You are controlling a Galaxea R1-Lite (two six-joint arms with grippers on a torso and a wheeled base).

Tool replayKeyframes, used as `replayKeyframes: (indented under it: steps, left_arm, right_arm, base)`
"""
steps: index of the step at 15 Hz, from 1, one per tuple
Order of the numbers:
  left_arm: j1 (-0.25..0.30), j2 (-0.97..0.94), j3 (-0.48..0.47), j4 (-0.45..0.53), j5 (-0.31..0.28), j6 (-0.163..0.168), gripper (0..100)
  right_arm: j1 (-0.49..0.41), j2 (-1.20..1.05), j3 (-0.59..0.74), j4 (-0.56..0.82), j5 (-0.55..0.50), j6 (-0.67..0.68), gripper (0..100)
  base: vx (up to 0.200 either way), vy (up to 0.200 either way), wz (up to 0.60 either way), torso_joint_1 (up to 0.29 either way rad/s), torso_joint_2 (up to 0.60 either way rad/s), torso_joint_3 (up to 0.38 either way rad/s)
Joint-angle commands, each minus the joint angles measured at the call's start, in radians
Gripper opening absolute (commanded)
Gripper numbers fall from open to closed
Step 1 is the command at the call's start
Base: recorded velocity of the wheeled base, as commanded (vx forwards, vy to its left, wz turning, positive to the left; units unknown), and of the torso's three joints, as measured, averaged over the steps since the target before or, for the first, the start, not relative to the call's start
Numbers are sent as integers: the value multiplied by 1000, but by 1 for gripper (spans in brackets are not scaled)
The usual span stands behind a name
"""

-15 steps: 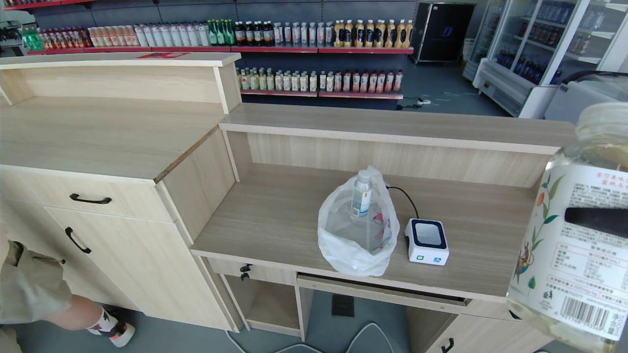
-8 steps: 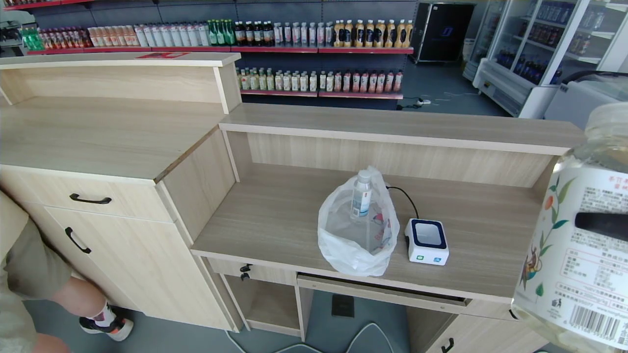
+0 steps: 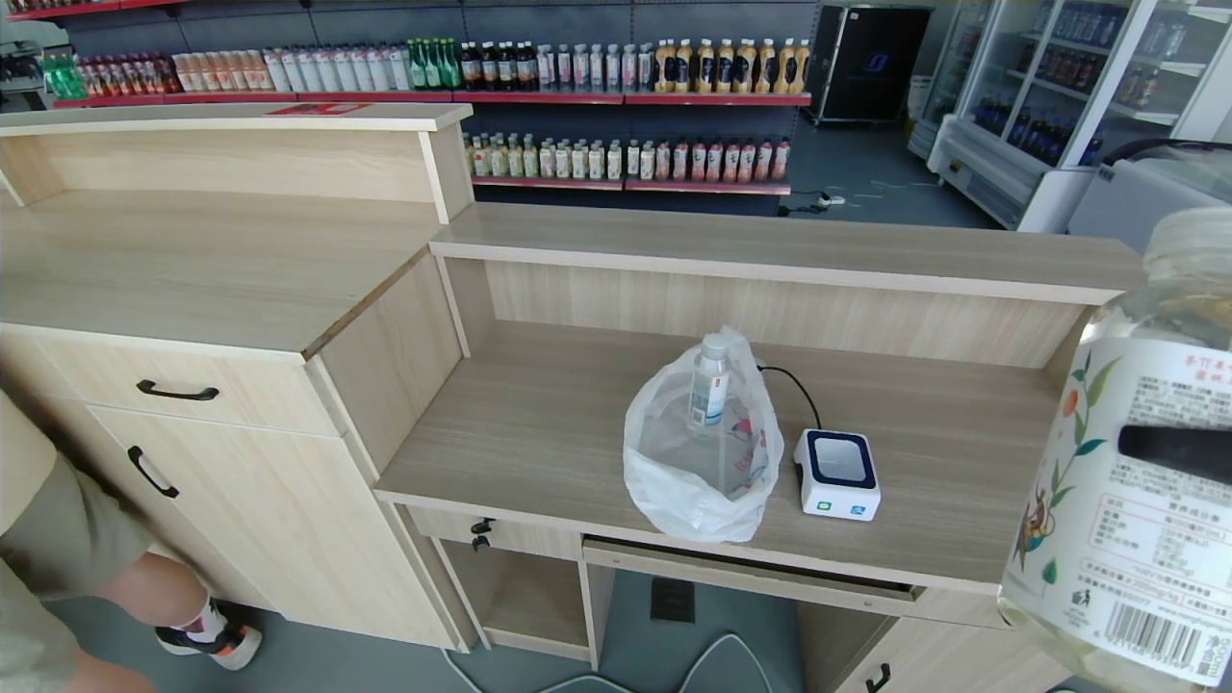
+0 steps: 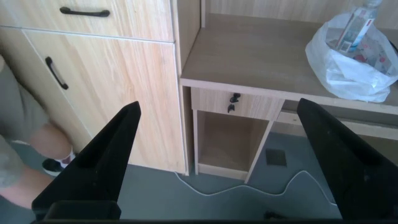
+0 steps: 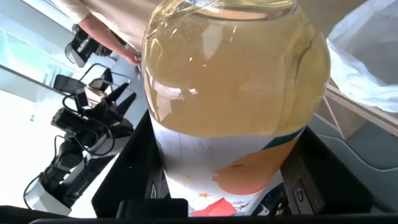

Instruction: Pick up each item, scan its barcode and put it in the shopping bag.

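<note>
Facing drink shelves point(image 3: 433, 72), the head view shows a bench point(image 3: 539, 423) bearing the shopping bag point(image 3: 703, 462) with a water bottle point(image 3: 709, 390) inside. The scanner point(image 3: 837, 474) sits just right of the bag, and a large drink bottle point(image 3: 1126, 481) is at near right. Left wrist view: left end effector point(image 4: 217, 106), fingers apart, above floor beside the cabinet point(image 4: 106, 68). Right wrist view: right end effector point(image 5: 230, 186) clamped on the large drink bottle.

1. The tea bottle point(image 3: 1126, 539) sits between the fingers of the right gripper point(image 5: 230, 186).
2. The scanner point(image 3: 837, 474) lies on the counter point(image 3: 539, 433), left of and beyond that gripper.
3. The shopping bag point(image 3: 674, 481) stands just left of the scanner, farther from the gripper.
4. A water bottle point(image 3: 710, 390) stands inside the bag.
</note>
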Motion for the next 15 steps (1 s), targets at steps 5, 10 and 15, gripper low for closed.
replayKeyframes:
  steps: [5,10,15]
  left_arm:
    - [0,0,0,0,0,0,100]
    - [0,0,0,0,0,0,100]
    - [0,0,0,0,0,0,100]
  right_arm:
    - [-222,178,91,-30,-301,-633,0]
    - [-405,369,217,-496,-444,-1040,0]
    - [-495,563,231,-797,-431,-1247,0]
  base:
    - [0,0,0,0,0,0]
    - [0,0,0,0,0,0]
    - [0,0,0,0,0,0]
